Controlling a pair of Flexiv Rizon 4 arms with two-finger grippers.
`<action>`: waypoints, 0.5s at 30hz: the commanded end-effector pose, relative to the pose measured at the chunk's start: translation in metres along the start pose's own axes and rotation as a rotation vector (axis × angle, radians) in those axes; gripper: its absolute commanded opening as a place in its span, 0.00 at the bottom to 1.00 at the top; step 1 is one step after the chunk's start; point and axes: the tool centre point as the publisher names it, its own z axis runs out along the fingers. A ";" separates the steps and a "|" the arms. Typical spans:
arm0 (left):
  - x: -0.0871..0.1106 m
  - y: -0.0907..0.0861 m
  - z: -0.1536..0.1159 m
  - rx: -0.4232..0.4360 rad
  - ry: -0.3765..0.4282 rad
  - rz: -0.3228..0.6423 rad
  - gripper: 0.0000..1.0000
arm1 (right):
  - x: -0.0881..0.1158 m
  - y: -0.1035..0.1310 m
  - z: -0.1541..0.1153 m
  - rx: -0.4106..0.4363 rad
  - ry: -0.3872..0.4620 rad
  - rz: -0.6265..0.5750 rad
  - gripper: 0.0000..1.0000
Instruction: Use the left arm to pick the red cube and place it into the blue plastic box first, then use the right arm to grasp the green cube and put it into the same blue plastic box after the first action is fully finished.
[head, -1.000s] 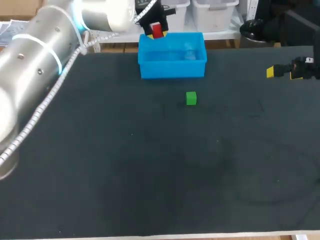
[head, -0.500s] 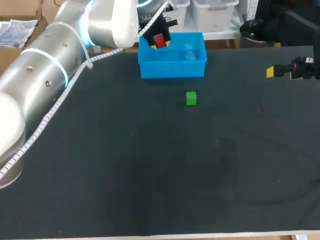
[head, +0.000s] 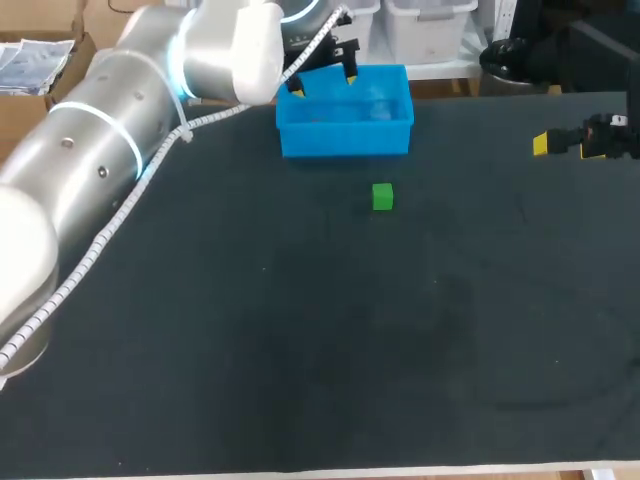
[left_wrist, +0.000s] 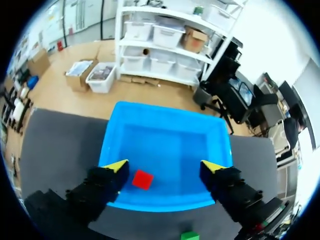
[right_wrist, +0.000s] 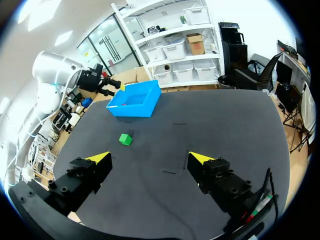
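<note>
The red cube (left_wrist: 142, 179) lies on the floor of the blue plastic box (left_wrist: 165, 120), near the box's wall closest to my left gripper (left_wrist: 165, 167). That gripper hangs open above the box (head: 345, 125) with nothing between its fingers; in the head view it hovers over the box's back left (head: 320, 82) and the red cube is hidden. The green cube (head: 382, 196) sits on the dark table just in front of the box. My right gripper (right_wrist: 152, 158) stands open over the table's right side (head: 570, 143), well away from the green cube (right_wrist: 125, 139).
The dark table mat (head: 320, 330) stretches wide in front of the box and cube. My left arm (head: 120, 150) crosses the table's back left corner. The box (right_wrist: 136, 99) stands at the table's far edge.
My left gripper has opened and let go of the red cube, which dropped into the blue box. The right arm has not moved.
</note>
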 end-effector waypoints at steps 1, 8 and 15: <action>-0.006 -0.008 -0.009 -0.013 0.189 0.039 1.00 | 0.000 0.000 0.000 0.002 0.000 0.000 1.00; 0.024 -0.006 -0.031 -0.011 0.204 0.116 1.00 | 0.000 0.000 0.000 0.002 0.000 0.000 1.00; 0.054 0.001 -0.049 0.005 0.228 0.157 1.00 | 0.000 0.000 0.000 0.002 0.000 0.000 1.00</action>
